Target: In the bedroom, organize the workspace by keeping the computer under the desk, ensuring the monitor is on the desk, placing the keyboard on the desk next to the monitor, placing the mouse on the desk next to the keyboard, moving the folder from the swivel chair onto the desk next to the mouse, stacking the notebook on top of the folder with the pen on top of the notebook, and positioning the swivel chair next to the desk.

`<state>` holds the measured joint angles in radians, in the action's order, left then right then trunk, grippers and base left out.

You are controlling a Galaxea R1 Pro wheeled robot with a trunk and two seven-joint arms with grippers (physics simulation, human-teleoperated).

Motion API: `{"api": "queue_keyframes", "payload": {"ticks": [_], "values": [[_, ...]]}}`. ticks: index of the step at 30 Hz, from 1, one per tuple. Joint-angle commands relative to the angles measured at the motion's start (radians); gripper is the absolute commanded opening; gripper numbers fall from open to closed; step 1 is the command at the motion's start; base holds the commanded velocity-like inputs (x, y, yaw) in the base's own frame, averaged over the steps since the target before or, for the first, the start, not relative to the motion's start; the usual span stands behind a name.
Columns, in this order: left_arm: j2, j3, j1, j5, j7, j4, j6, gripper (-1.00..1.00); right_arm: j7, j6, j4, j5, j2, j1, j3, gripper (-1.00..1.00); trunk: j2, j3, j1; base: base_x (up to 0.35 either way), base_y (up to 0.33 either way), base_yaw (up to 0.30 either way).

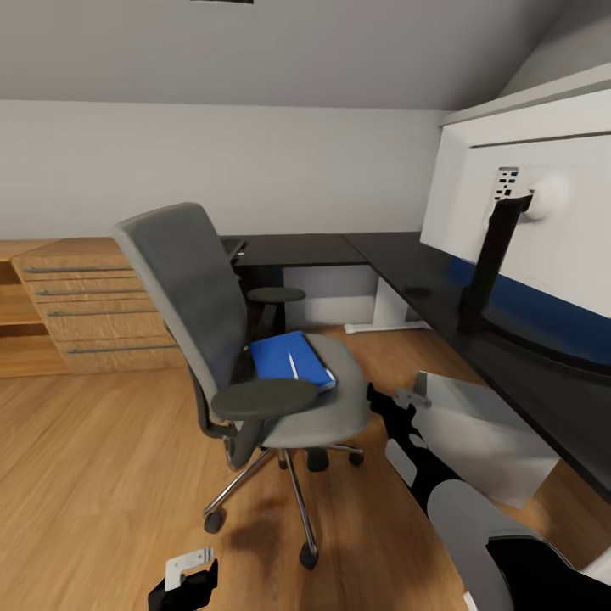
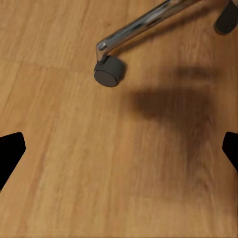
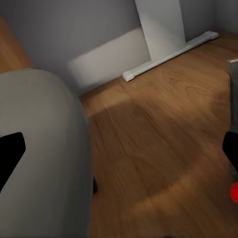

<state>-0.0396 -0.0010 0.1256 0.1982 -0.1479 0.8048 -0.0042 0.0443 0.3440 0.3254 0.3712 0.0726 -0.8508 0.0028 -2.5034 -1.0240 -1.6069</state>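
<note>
Nearest me, my left pincer [image 1: 188, 570] hangs low over the wood floor [image 1: 93, 458], and my right pincer [image 1: 406, 409] sits just off the front of the swivel chair [image 1: 255, 356], level with its seat. In both wrist views the two fingertips show far apart at opposite edges with nothing between them, so I read both pincers as spread and empty.

Next out, the swivel chair stands on the floor beside the table [image 1: 407, 280]. The blue folder [image 1: 288, 358] lies flat on its seat, with the white pen [image 1: 293, 366] resting on top of the folder. I cannot make out the notebook as a separate thing.

I judge the step in hand to be fetching the folder from the chair. The right arm is the closer one; it needs to rise above the seat edge and come in over the folder without knocking the pen off.

Further on, the monitor [image 1: 543, 221] stands on the table with its white back toward me.

The left wrist view gives me a chair caster [image 2: 108, 71] and chrome leg up close. The right wrist view shows the rounded seat edge [image 3: 44, 153] and the table's white foot [image 3: 168, 49].
</note>
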Motion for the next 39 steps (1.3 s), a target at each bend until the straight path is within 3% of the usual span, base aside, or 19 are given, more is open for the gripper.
{"api": "queue_keyframes", "payload": {"ticks": [1, 15, 26, 39], "values": [[0.000, 0.000, 0.000, 0.008, -0.002, 0.001, 0.000, 1.00, 0.003, -0.001, 0.000, 0.002, 0.000, -0.001, 0.001, 1.00, 0.000, -0.001, 0.000, 0.286, 0.000, 0.000], [0.000, -0.003, 0.000, 0.008, -0.002, 0.001, 0.000, 1.00, -0.014, -0.031, -0.002, 0.010, 0.000, -0.001, -0.001, 1.00, 0.000, -0.001, 0.000, 0.089, 0.000, 0.000], [0.001, -0.007, 0.000, 0.010, -0.002, 0.001, 0.000, 1.00, -0.079, -0.111, -0.002, 0.101, -0.001, -0.001, 0.000, 1.00, 0.000, -0.001, 0.000, 0.001, 0.000, 0.000], [0.000, -0.005, 0.000, 0.013, -0.002, 0.001, -0.002, 1.00, -0.083, -0.118, -0.001, 0.115, -0.006, -0.001, -0.015, 1.00, 0.000, -0.001, 0.000, 0.000, 0.000, 0.000]]}}
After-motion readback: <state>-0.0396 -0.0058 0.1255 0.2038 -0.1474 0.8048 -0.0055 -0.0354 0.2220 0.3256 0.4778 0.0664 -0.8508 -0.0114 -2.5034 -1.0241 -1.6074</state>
